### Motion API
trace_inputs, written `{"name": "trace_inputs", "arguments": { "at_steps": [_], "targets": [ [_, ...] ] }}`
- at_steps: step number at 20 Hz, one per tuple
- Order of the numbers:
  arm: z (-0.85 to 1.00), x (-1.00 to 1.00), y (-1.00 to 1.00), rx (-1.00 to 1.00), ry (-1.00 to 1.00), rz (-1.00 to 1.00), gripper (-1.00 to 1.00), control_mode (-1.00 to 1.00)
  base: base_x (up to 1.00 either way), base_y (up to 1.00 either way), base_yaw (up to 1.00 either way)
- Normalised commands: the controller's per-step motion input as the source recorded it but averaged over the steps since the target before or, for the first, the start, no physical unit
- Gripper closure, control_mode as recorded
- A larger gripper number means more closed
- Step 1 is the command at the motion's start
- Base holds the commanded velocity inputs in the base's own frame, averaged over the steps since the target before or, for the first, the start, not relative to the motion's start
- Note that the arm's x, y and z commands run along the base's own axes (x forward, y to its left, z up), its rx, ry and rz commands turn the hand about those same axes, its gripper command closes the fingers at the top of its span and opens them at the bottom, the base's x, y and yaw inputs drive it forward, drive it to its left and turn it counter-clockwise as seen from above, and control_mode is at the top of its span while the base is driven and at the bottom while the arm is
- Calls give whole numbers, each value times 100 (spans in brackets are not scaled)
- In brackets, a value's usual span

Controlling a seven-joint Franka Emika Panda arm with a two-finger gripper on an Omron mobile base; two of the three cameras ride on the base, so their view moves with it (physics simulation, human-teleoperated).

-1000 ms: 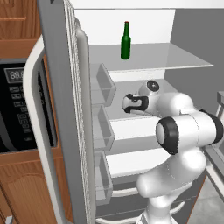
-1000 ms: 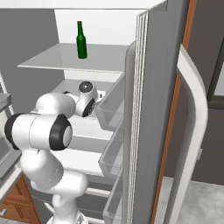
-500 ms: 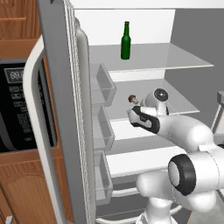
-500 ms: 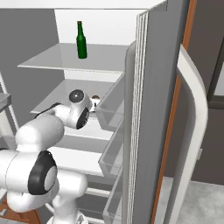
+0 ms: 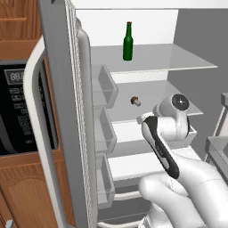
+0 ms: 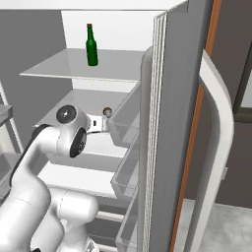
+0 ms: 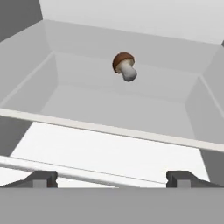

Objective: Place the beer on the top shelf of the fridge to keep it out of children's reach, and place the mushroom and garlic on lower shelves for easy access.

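In the left base view, the tall grey steel fridge (image 5: 62,111) stands open. The slim dark green glass beer bottle (image 5: 128,42) stands upright on the topmost translucent shelf (image 5: 178,60). One shelf down lies the tiny brown-capped mushroom (image 5: 135,101). The two-finger gripper (image 7: 112,178) is spread wide and empty, well apart from it.

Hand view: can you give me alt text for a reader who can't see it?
A small brown-capped mushroom lies on its side on a translucent fridge shelf, well ahead of the open gripper, whose two dark fingertips stand far apart at the bottom with nothing between them.
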Motion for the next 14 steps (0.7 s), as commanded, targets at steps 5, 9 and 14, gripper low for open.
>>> {"name": "trace_inputs", "arguments": {
  "at_steps": [5,9,14],
  "targets": [
    [75,-97,12,0,1,0,-100,-100,0,0,0],
    [56,-77,13,-1,0,0,-100,-100,0,0,0],
    [48,-75,0,0,0,0,-100,-100,0,0,0]
  ]
}}
